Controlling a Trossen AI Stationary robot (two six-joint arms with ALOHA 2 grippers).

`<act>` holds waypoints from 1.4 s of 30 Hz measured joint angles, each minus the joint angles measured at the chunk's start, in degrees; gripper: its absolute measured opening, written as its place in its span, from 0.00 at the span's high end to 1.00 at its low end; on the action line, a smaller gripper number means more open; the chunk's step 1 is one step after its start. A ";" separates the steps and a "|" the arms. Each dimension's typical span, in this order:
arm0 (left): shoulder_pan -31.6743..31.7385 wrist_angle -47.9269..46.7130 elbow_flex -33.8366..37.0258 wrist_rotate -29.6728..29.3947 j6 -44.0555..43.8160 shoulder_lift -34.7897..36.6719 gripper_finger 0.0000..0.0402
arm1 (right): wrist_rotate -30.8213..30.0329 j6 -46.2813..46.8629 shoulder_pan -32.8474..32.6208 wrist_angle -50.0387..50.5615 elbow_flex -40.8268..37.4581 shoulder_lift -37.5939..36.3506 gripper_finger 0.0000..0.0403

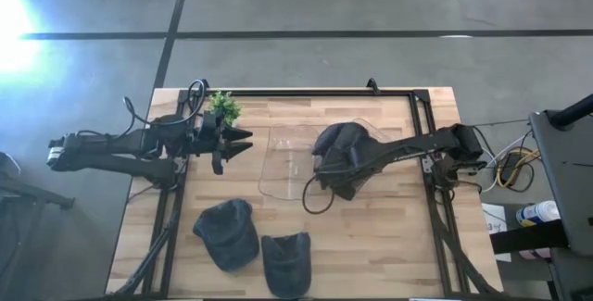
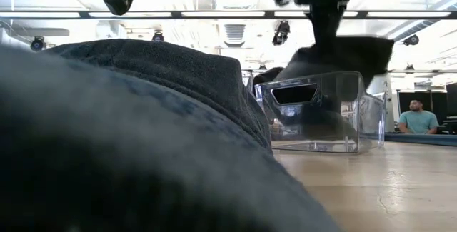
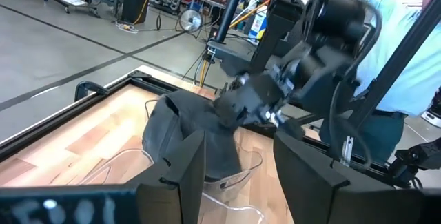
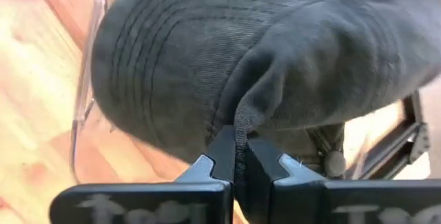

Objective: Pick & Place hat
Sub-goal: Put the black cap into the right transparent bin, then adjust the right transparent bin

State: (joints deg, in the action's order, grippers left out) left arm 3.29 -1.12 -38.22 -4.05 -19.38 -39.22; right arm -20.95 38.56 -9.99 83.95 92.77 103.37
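Dark grey fabric bunches between the fingers of the right gripper (image 4: 238, 156), which is clenched on a fold of the held hat (image 1: 341, 145). In the right wrist view we see the two fingertips pinching the cloth tightly, with the stitched brim of the hat spreading out beyond them. From above, we find this hat hanging over the clear plastic bin (image 1: 287, 167), toward the bin's right side, with the right arm reaching in from the table's right edge.

We see the bin near the middle of the wooden table (image 1: 389, 227), its transparent walls upright and its top open. In the low view the hat sits at the bin's rim, partly above the wall.

Two more dark hats lie flat on the table near its front edge: a second hat (image 1: 225, 232) to the left and a third hat (image 1: 286, 260) just beside it, close together, well apart from the bin. Bare wood lies between them and the bin, and more to the right of them.

We see the left gripper (image 1: 239, 141) hovering near the bin's left wall, its fingers spread apart and holding nothing. A small green plant (image 1: 222, 107) stands just behind that arm, near the table's back edge. A black frame (image 1: 306, 93) runs along the back and sides of the table.
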 joint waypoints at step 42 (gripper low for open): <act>0.90 0.42 -0.15 -1.38 2.23 0.11 0.59 | 16.20 34.51 -20.19 0.26 -0.41 -6.80 0.72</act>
State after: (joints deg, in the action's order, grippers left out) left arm 4.19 -0.69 -38.37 -5.43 -17.15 -39.11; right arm -4.75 73.07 -30.17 84.20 92.36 96.57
